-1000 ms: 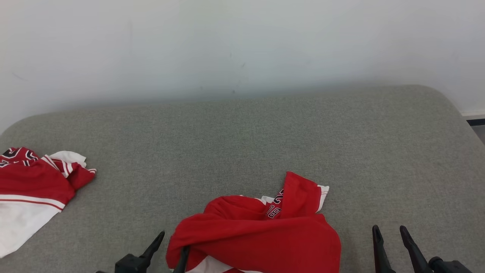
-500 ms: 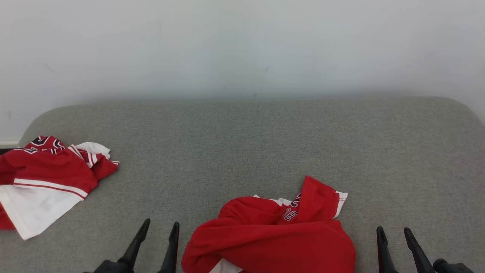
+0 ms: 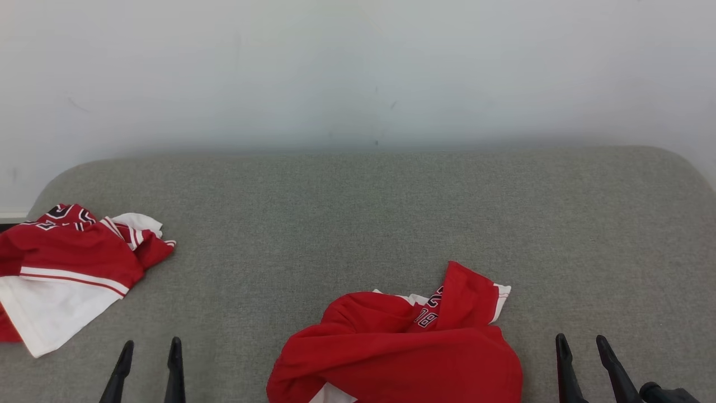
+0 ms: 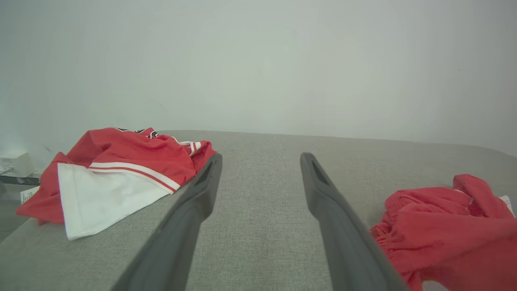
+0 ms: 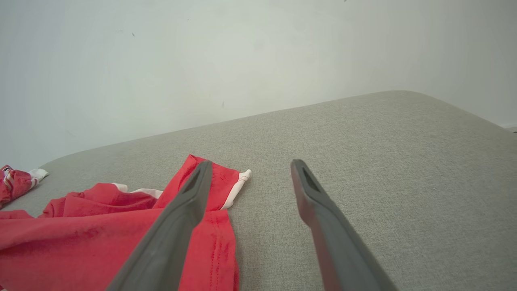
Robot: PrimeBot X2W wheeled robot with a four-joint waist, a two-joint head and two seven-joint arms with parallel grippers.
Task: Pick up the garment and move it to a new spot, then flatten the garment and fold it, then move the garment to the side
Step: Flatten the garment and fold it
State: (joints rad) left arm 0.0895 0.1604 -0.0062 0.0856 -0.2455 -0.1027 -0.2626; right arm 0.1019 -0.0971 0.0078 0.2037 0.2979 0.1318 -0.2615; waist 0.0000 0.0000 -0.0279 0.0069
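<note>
And the left gripper (image 3: 152,342) has pulled away: a second ago one of its fingers was right against the left edge of the garment (image 3: 391,352), half a second ago it stood just beside it, and now it sits well off to the left with bare grey padded surface (image 3: 358,212) between the two. The head camera swung between the first two pictures, so the sideways slide of the whole scene back then is no move of the things; since then it has held steady. The garment hasn't stirred: the same crumpled red heap with white trim and a bit of lettering, lying at the near edge of the surface, centre-right in the head view. The left gripper's fingers stand moderately apart, holding nothing; in its wrist view the garment lies off to the right of the right-hand finger. The right gripper (image 3: 580,338) is unchanged, fingers parted and empty, near the garment's right edge and clear of it. Counting up: two grippers, two fingers each, and two red-and-white garments, the second garment (image 3: 72,263) bunched at the far left, well apart, below the pale wall (image 3: 358,67).
</note>
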